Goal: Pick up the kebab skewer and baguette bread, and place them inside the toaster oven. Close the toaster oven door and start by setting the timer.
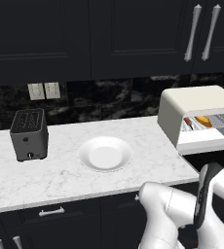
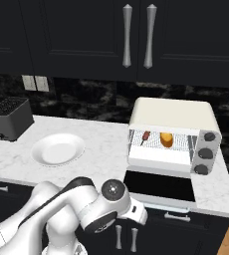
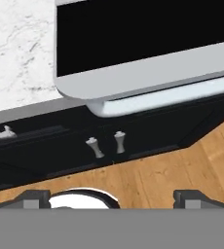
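The cream toaster oven stands at the counter's right end. Its toaster oven door, dark glass, lies folded down flat, and the silver handle bar runs along its front edge. On the rack inside lie the kebab skewer at the left and the golden baguette bread beside it. My gripper is open and holds nothing. It hangs in front of the door's handle edge, facing down toward it and the floor.
A white plate sits mid-counter and a dark slot toaster stands at the left. Three round knobs line the oven's right side. Dark cabinets with handles and a wood floor lie below the counter edge.
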Available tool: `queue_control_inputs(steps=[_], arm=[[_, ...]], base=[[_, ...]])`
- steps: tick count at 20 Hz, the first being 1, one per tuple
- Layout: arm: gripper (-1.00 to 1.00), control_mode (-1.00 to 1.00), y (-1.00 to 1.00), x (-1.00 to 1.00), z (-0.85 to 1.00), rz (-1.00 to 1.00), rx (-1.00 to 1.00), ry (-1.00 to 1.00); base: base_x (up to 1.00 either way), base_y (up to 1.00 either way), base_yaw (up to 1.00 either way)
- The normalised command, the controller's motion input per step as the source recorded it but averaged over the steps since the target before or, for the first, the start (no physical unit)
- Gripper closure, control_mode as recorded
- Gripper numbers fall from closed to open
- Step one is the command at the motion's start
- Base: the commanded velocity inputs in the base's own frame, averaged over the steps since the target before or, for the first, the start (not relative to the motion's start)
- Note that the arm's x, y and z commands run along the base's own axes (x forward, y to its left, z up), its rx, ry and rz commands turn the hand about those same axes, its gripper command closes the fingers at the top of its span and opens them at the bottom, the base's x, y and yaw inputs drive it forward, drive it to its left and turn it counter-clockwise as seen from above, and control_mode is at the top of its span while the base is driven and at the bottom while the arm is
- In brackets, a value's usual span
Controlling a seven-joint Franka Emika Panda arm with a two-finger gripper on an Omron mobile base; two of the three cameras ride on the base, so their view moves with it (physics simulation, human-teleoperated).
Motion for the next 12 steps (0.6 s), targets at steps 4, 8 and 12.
queue_control_inputs(steps=[4, 8, 12], arm=[[-1.00, -1.00, 0.00, 0.13, -0.26, 0.06, -0.11, 0.00], [-1.00, -1.00, 0.00, 0.43, -0.21, 0.02, -0.02, 0.03], [-1.00, -1.00, -0.01, 0.37, -0.02, 0.01, 0.00, 0.02]], base=[[0.00, 0.00, 0.00], [0.00, 0.00, 0.00], [0.00, 0.00, 0.00]])
